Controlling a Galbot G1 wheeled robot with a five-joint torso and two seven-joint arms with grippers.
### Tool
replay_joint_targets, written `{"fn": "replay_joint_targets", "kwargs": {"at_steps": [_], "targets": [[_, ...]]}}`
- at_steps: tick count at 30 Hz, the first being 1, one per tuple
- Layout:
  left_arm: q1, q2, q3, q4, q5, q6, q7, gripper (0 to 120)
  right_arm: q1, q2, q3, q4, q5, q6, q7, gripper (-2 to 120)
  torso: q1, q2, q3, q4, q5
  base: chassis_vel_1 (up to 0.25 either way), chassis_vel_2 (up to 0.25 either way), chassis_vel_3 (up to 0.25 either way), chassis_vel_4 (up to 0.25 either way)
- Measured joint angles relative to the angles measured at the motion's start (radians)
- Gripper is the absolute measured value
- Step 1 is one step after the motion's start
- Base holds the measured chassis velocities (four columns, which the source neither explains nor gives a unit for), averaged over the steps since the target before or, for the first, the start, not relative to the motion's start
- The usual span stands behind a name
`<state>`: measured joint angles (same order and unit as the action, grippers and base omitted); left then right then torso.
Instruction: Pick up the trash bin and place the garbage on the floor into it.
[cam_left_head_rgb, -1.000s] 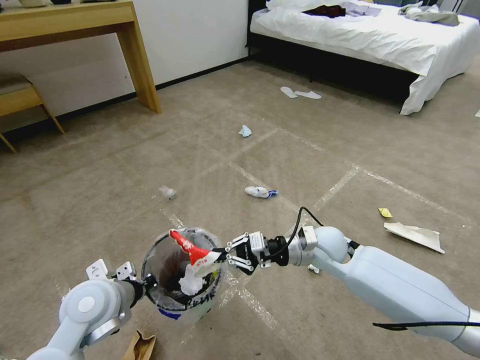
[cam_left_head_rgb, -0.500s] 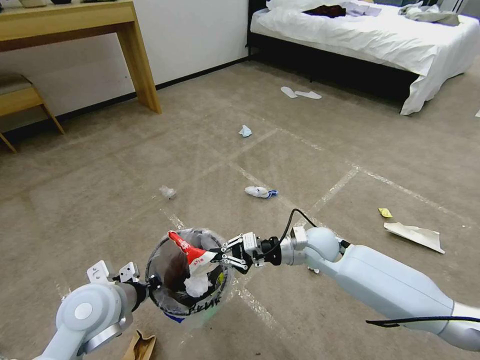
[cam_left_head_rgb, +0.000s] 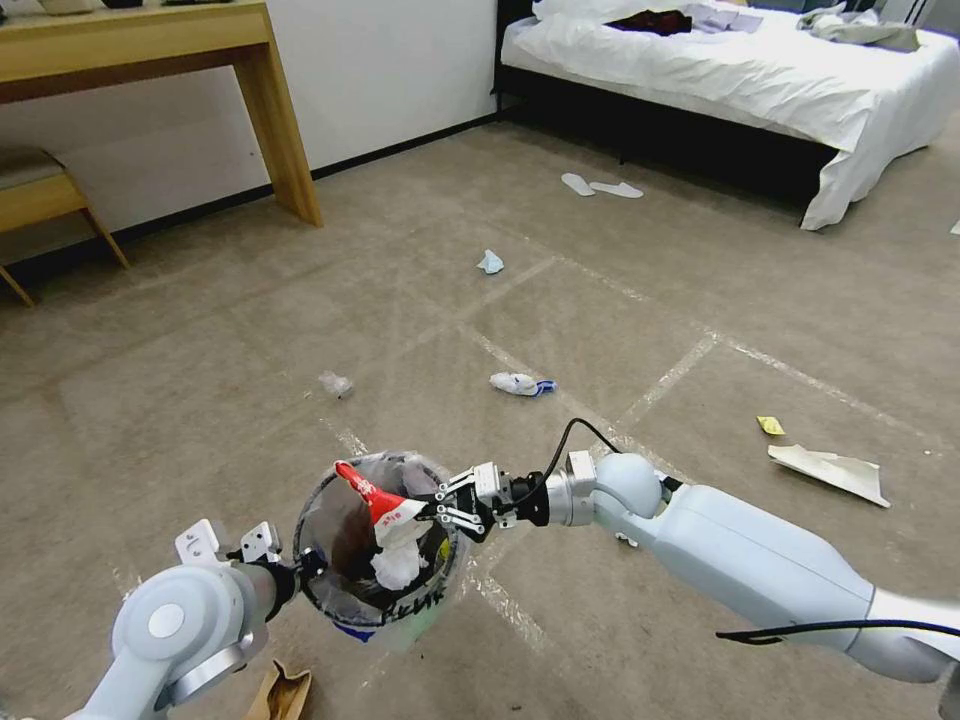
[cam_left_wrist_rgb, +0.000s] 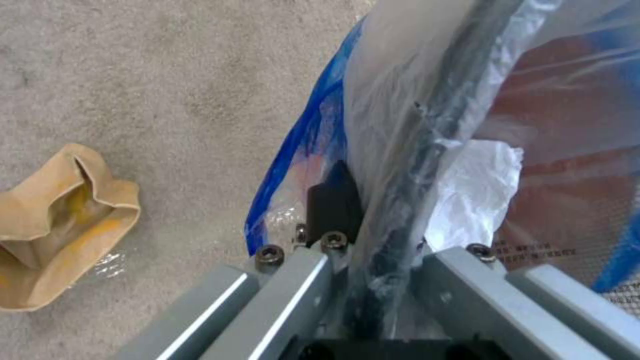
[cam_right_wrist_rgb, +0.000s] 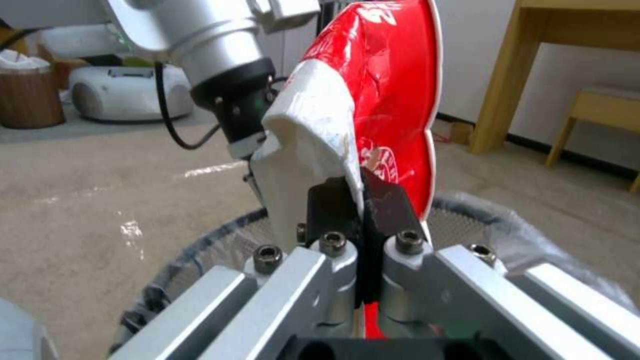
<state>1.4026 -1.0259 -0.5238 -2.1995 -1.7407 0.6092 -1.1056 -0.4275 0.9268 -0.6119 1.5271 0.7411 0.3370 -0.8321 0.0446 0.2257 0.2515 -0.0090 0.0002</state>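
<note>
Here, one trash bin (cam_left_head_rgb: 375, 545) (left gripper (cam_left_wrist_rgb: 373, 260) clenching rim), right gripper (cam_left_head_rgb: 432, 508) pinching one red-and-white wrapper (cam_left_head_rgb: 375, 498)

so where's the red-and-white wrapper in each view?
Head: wrapper low centre, over the bin, pinched by the right tool.
Left wrist: can't pick it out; white tissue behind the liner.
Right wrist: wrapper upper centre, clamped.
Shared landmark: bin rim.

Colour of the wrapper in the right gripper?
Wrapper: glossy red with a white part and white print; the right wrist view shows it best.
</note>
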Motion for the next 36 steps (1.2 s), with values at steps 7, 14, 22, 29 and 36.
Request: {"fn": "replay_joint_targets", "kwargs": {"at_steps": [7,14,22,29,36], "targets": [[-0.002,0.005,-0.003,0.008,-0.007,0.000,-0.001,0,0.001,0.017,-0.012,-0.041,-0.038,0.024,0.023,13,0.000,0.000,0.000,0.0001,0.0000,0.000,0.000,0.000,0.000],[-0.017,0.010,-0.002,0.020,-0.020,-0.001,-0.007,0,0.003,0.031,-0.026,-0.062,-0.049,0.023,0.024,44,0.000,0.000,0.000,0.0001,0.0000,0.000,0.000,0.000,0.000],[-0.028,0.010,0.001,0.027,-0.024,-0.001,-0.008,0,0.020,0.027,-0.030,-0.069,-0.056,0.022,0.011,71,0.000,0.000,0.000,0.0000,0.0000,0.000,0.000,0.000,0.000],[-0.030,0.012,0.001,0.026,-0.030,-0.001,-0.012,0,0.026,0.024,-0.037,-0.069,-0.057,0.022,0.017,98,0.000,0.000,0.000,0.0001,0.0000,0.000,0.000,0.000,0.000],[-0.024,0.012,-0.001,0.020,-0.032,-0.001,-0.014,0,0.043,0.018,-0.034,-0.062,-0.048,0.014,-0.006,100,0.000,0.000,0.000,-0.0001,0.0001,0.000,0.000,0.000,0.000]]}}
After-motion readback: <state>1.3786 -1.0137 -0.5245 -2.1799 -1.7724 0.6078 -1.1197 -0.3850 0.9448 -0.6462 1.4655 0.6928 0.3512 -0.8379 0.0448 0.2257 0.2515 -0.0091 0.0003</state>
